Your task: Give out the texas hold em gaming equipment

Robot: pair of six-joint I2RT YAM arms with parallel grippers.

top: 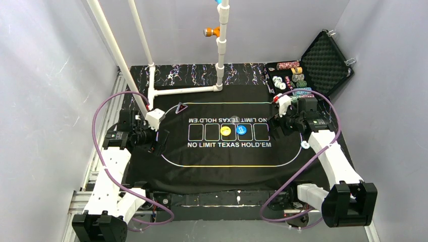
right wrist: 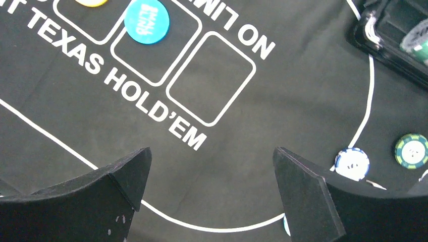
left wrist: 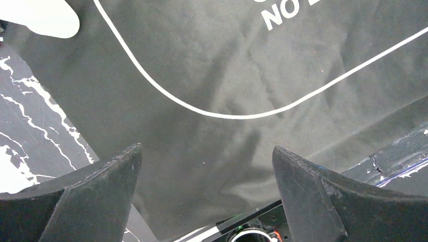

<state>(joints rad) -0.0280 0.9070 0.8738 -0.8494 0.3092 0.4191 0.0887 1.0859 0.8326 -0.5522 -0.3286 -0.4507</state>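
Note:
A yellow button disc (top: 225, 130) and a blue button disc (top: 241, 131) lie in the printed card boxes at the mat's middle; the blue disc (right wrist: 147, 20) also shows in the right wrist view. A white chip (right wrist: 352, 164) and a green chip (right wrist: 411, 150) lie on the mat's right end, and the white chip (top: 305, 145) shows from above too. More poker chips (top: 288, 65) sit in the case, with a blue-patterned stack (top: 302, 92) at its front. My left gripper (left wrist: 206, 147) hangs open over bare mat. My right gripper (right wrist: 212, 149) is open and holds nothing.
The black foam-lined case (top: 325, 60) stands open at the back right. A white pipe frame (top: 220, 55) rises from the back of the mat (top: 227, 156). A small triangular marker (top: 181, 107) lies near the mat's back left. Grey walls close both sides.

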